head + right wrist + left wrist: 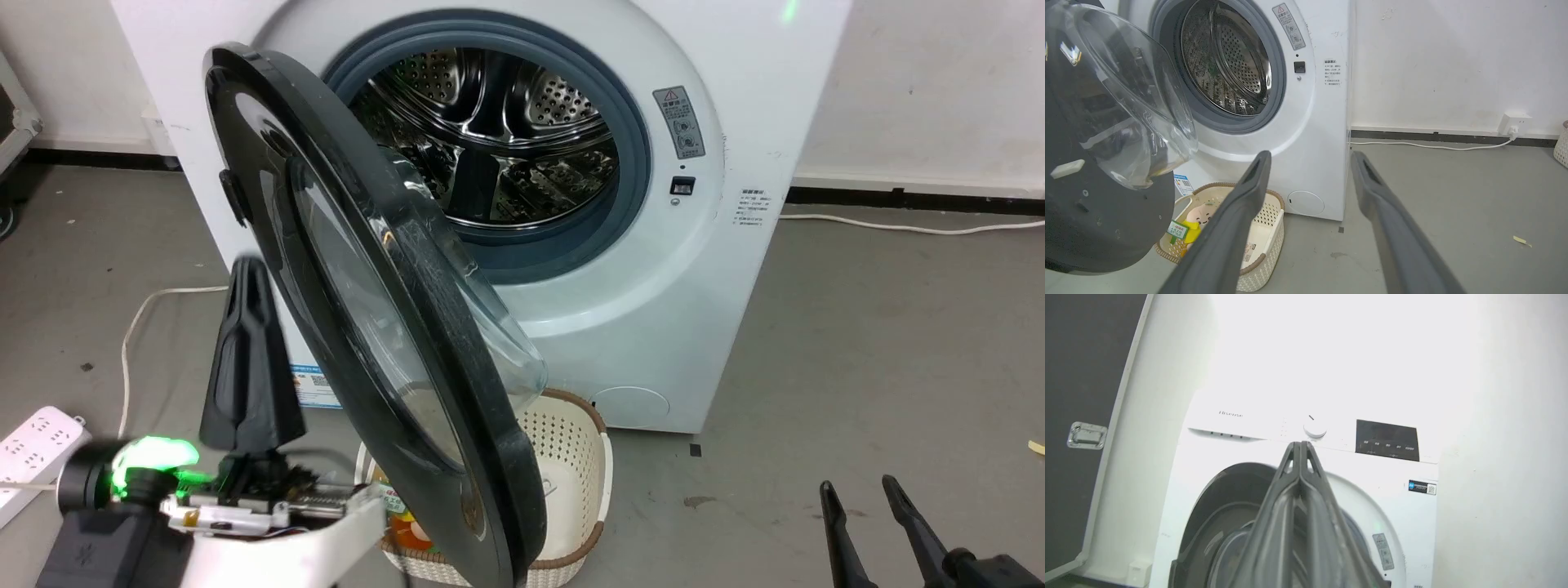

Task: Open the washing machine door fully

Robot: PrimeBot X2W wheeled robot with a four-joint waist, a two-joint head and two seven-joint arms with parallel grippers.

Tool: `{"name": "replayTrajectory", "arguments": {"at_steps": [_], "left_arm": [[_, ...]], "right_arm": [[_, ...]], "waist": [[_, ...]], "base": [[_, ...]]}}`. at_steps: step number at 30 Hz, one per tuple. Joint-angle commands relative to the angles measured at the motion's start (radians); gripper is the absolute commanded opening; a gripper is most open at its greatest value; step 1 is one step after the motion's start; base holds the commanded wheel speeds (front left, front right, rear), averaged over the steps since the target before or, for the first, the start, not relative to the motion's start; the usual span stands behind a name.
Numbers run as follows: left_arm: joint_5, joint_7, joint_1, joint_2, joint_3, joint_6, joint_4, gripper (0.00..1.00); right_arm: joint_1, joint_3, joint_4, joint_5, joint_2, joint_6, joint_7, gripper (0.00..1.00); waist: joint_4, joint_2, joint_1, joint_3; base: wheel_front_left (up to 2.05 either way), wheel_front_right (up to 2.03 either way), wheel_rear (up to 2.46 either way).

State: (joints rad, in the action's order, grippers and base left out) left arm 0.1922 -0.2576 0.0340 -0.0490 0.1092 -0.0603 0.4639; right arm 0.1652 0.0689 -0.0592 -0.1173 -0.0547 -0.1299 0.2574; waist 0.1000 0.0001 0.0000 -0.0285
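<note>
The white washing machine (pixel 653 278) stands ahead with its steel drum (pixel 490 139) exposed. The washing machine door (pixel 445 359), black-rimmed with a clear glass bowl (pixel 1126 102), is swung roughly halfway out towards me, edge-on. My left gripper (pixel 245 273) is shut with nothing in it, pointing up just left of the door's outer face; whether it touches the door I cannot tell. In the left wrist view the closed fingertips (pixel 1300 447) lie over the white front just below the knob, above the door. My right gripper (pixel 859 488) is open low at the right, well clear of the machine (pixel 1310 122).
A cream perforated basket (pixel 584 457) with packets inside sits on the floor under the door. A white power strip (pixel 37 445) and cable (pixel 135 327) lie at the left. Another cable (pixel 1433 146) runs to a wall socket (pixel 1515 122). Grey floor stretches to the right.
</note>
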Motion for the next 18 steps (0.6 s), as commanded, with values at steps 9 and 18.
{"name": "replayTrajectory", "arguments": {"at_steps": [9, 18], "left_arm": [[-0.034, 0.019, 0.020, -0.001, 0.212, 0.011, -0.040, 0.00], [0.010, 0.100, -0.031, -0.001, 0.399, 0.015, -0.146, 0.00]], "right_arm": [[-0.022, -0.003, -0.014, -0.022, 0.004, -0.001, 0.004, 1.00], [-0.020, 0.010, -0.027, -0.032, 0.004, -0.001, 0.004, 1.00]], "waist": [[-0.019, -0.0001, 0.0000, -0.011], [-0.013, -0.0001, 0.0000, -0.001]], "base": [[0.00, 0.00, 0.00], [0.00, 0.00, 0.00]]}}
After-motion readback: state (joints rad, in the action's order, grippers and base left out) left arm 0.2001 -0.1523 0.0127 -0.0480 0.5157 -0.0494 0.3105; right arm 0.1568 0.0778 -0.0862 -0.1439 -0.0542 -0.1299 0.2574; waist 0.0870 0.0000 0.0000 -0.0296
